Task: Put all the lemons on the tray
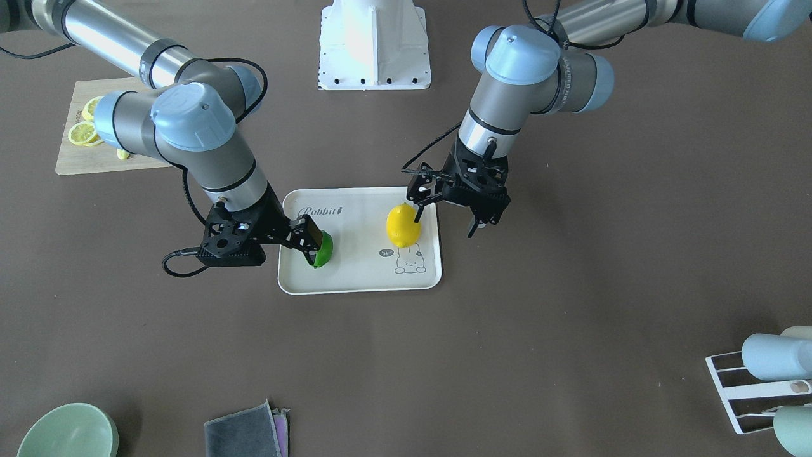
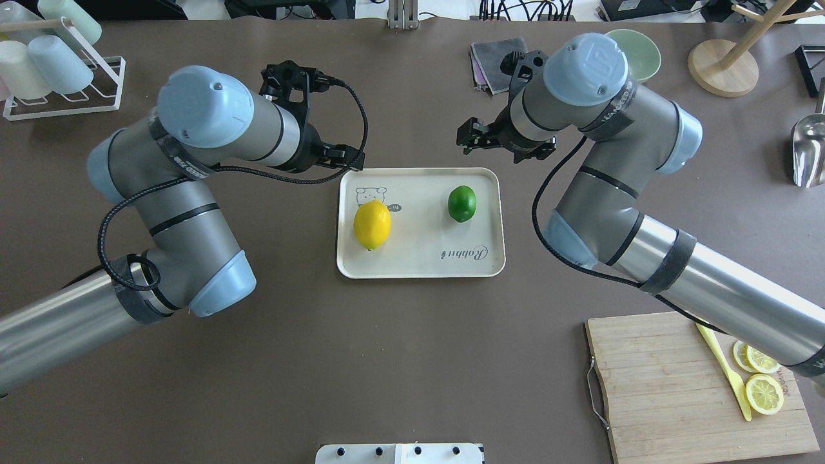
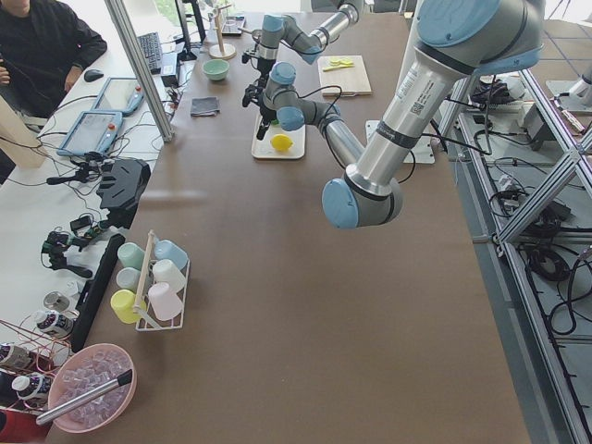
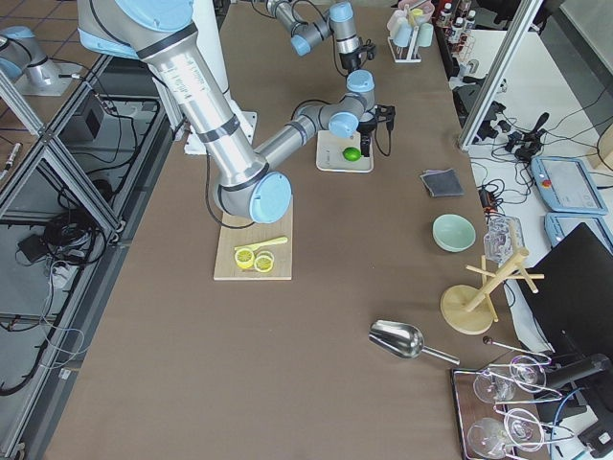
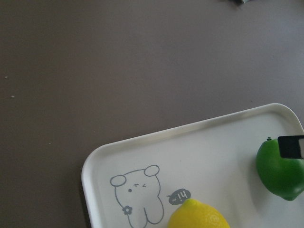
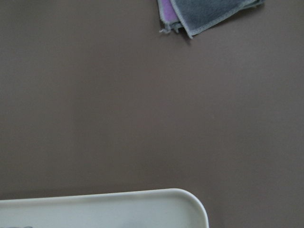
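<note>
Both grippers were seen with jaws parted and nothing held. The left gripper (image 1: 445,220) was hung over the rim of the tray (image 1: 355,270), with its fingers well above and clear of the yellow lemon (image 1: 403,225). The right gripper (image 1: 311,246) was placed at the tray's opposite side, close to the green lemon (image 2: 462,203), though contact could not be told. Both lemons were found resting inside the tray, well apart, so the task was judged all but done. Trouble was judged likeliest on withdrawal. Either glossy, oval fruit could be clipped by a finger swept sideways and rolled over the low rim onto the table (image 1: 571,285). A straight lift was called for first.
</note>
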You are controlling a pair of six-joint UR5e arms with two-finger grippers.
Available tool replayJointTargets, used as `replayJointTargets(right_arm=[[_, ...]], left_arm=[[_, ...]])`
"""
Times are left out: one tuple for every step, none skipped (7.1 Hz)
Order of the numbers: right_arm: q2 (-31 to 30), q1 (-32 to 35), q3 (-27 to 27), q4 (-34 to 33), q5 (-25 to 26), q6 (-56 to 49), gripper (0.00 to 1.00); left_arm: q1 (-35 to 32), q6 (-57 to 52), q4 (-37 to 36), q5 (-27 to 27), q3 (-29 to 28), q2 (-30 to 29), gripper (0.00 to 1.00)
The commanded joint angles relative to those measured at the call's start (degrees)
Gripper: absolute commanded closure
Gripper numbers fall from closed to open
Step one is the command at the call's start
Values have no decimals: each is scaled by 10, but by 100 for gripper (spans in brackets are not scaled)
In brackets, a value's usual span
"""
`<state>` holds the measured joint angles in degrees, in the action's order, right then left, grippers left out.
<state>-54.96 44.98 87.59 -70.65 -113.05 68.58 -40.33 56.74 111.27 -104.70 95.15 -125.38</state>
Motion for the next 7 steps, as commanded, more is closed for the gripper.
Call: replayJointTargets(right_arm=[[-37,61,7,2,-9,-77,0],[-65,65,5,5,38,-102,0],[-79,96,1,4,36,-121,0],[-94,142,-1,-1,-23,-192,0],[-114,197,-14,-12,-114,-269,0],[-149,224,-12,-17,-134,-356,0],[-188,243,-14,-26,-129,-441,0]], left_arm=[[-61,-20,-1,0,43,46,2],[-90,-21,8,1,59,78,2],[-121,-22,9,1,58,92,2],[-158,-22,10,-5,67,130,2],[-197,-53,7,-57,78,177,2],[-252,-142,2,-159,79,228,2],[-305,-236,1,-214,78,286,2]])
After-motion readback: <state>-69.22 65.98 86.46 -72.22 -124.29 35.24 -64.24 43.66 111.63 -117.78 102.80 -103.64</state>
